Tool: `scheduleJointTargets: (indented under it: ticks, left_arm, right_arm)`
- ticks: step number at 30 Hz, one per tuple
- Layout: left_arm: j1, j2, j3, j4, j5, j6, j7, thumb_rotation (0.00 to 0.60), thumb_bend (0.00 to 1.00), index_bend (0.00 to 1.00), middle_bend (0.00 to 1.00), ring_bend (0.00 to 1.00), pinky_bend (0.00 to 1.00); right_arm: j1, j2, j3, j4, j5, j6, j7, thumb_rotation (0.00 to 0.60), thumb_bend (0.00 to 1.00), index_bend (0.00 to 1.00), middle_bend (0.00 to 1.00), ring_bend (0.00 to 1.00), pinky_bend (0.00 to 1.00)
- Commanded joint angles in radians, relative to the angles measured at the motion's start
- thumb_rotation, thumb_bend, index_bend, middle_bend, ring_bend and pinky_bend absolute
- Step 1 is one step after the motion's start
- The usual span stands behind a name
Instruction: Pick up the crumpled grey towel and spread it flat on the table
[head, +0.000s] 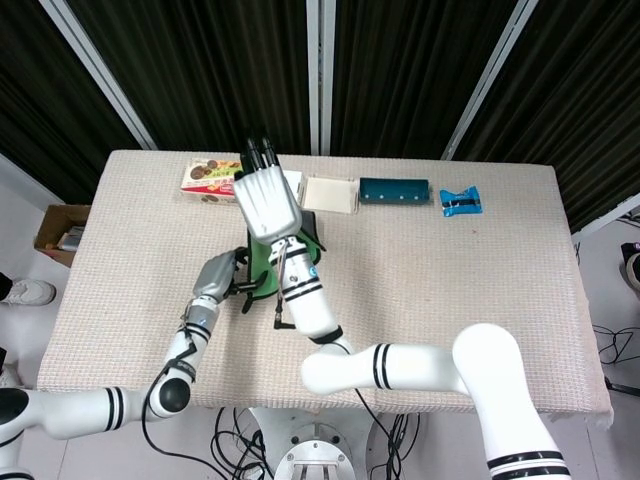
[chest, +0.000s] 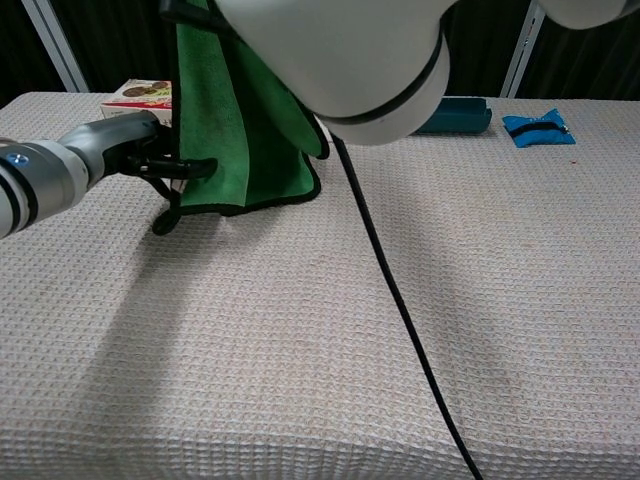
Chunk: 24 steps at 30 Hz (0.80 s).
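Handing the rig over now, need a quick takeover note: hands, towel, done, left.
Right hand: raised over the table, holding the towel by its top; grip itself hidden in the chest view.
Left hand: pinching the towel's lower left edge.
Towel: shows green with dark trim, not grey. It hangs opened out, its bottom edge on or just above the table.
Done: picked up, mostly unfurled.
Left: lower it, spread it flat, release both hands.
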Motion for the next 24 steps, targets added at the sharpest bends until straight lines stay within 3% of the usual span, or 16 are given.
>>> scheduleJointTargets:
  ticks: [1,10,15,24]
  left_arm:
    - [0.016,0.019,0.017,-0.020,0.033,0.007,-0.012,0.375,0.31,0.41,0.28,0.31,0.34]
    - [0.039,0.051,0.044,-0.049,0.087,0.018,-0.021,0.470,0.36,0.55,0.34,0.34,0.34]
    - [0.053,0.077,0.049,-0.078,0.133,0.028,-0.039,0.585,0.43,0.65,0.43,0.39,0.35]
    - [0.094,0.183,0.081,-0.163,0.304,0.084,-0.048,0.600,0.46,0.75,0.48,0.39,0.33]
  right_arm:
    - [-0.023,0.022,-0.017,-0.026,-0.002,0.002,0.017,0.600,0.46,0.78,0.25,0.00,0.00]
    - [-0.085,0.069,-0.035,-0.093,-0.001,0.009,0.096,0.600,0.46,0.78,0.25,0.00,0.00]
    - [-0.144,0.108,-0.054,-0.170,-0.021,0.013,0.176,0.600,0.46,0.78,0.25,0.00,0.00]
    - [-0.336,0.231,-0.155,-0.390,-0.141,0.052,0.402,0.600,0.47,0.79,0.25,0.00,0.00]
